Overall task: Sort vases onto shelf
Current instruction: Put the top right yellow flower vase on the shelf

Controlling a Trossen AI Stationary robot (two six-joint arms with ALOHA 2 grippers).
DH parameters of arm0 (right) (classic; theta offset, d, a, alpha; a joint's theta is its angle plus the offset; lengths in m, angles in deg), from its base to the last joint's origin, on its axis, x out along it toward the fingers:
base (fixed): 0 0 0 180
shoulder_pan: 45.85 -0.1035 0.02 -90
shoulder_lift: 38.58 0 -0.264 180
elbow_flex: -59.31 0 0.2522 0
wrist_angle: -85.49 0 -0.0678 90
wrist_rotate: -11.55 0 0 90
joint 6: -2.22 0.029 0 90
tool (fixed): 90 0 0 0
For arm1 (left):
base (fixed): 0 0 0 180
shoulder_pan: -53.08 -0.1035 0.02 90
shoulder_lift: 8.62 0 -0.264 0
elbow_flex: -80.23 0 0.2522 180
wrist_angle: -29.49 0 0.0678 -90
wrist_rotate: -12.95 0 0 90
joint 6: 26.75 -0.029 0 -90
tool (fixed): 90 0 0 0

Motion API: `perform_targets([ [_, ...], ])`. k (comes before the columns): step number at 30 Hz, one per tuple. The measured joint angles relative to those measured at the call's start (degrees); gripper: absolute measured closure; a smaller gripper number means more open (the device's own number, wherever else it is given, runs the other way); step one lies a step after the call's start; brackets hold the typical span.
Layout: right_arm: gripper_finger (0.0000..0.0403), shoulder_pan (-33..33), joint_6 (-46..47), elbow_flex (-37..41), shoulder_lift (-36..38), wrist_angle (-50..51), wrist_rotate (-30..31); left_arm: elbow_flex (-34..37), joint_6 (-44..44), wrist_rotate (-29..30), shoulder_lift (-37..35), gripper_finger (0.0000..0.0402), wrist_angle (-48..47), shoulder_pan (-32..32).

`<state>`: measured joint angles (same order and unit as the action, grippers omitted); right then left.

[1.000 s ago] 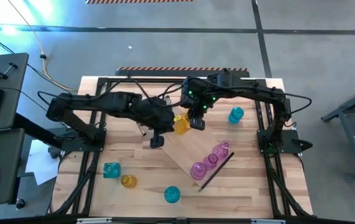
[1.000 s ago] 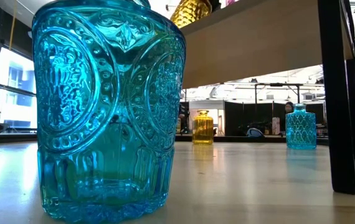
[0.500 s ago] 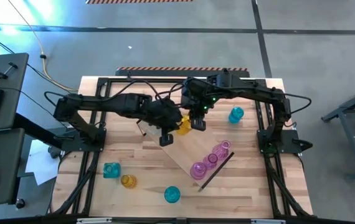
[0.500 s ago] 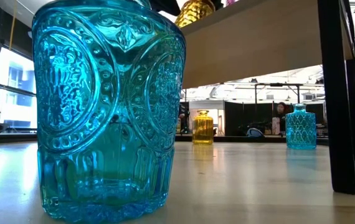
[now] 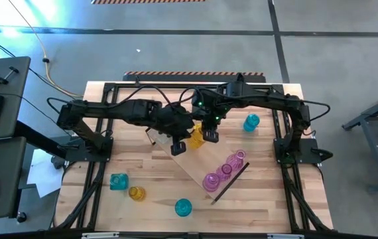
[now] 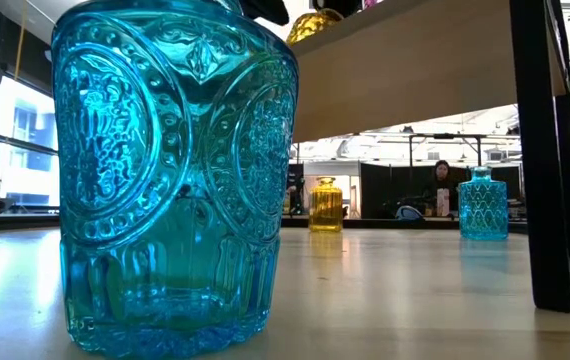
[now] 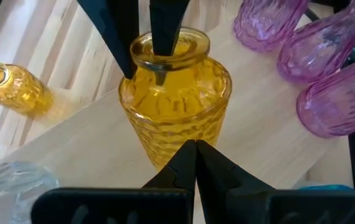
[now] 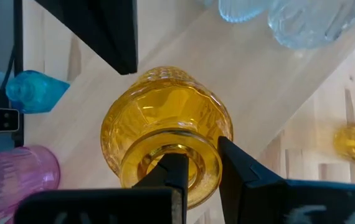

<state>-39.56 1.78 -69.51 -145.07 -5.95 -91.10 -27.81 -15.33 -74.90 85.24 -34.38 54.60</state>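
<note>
Yellow vase point(image 5: 194, 132) stands upright on the shelf point(image 5: 199, 159), its rim pinched by the right gripper point(image 5: 210, 135), one finger inside the neck and one outside. Left gripper point(image 5: 178, 147) sits just beside the vase with jaws closed and empty. Three pink vases point(image 5: 223, 170) line the shelf's other end.

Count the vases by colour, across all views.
Pink vases: 3
Teal vases: 3
Yellow vases: 2
Clear vases: 2, seen only in part in the wrist views
Total: 10
</note>
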Motion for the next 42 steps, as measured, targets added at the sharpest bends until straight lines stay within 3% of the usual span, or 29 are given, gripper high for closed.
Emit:
perform_targets([
  [22, 0.0375, -0.3, -1.1, 0.5, 0.0, -2.6, 0.6, 0.0, 4.7, -3.2, -0.1, 0.0401, 0.0, 0.0],
  [27, 0.0375, -0.3, -0.8, 0.5, -0.2, -2.6, 1.0, 2.1, 6.3, -2.6, -0.1, 0.0401, 1.3, 0.0],
  [33, 0.0375, -0.3, -0.8, 0.6, -0.3, -2.4, 1.3, 3.8, 8.1, 2.1, 0.0, 0.0401, 1.2, 0.1],
  [42, 0.0375, -0.3, -0.4, 0.6, -0.1, -0.9, 0.6, 3.8, 10.7, 1.3, 1.9, 0.0401, 2.1, 0.0],
])
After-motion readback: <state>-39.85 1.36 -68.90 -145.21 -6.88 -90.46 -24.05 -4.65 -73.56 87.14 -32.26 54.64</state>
